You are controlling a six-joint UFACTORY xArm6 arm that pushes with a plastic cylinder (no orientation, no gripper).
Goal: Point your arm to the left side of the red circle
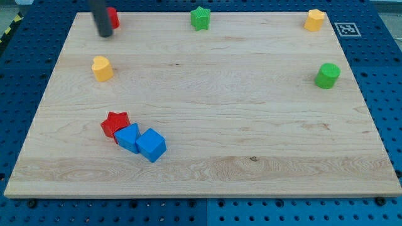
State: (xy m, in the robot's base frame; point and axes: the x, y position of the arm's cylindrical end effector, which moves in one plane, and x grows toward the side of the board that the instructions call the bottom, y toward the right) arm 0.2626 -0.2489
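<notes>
The red circle (114,17) sits at the view's top left of the wooden board (207,100), partly hidden behind my dark rod. My tip (104,34) rests on the board just left of and slightly below the red circle, touching or nearly touching its left side. A yellow block (102,68) stands below the tip.
A green star (200,18) is at top centre, a yellow block (315,20) at top right, a green cylinder (327,75) at right. A red star (115,123) and two blue blocks (128,137) (151,145) cluster at lower left.
</notes>
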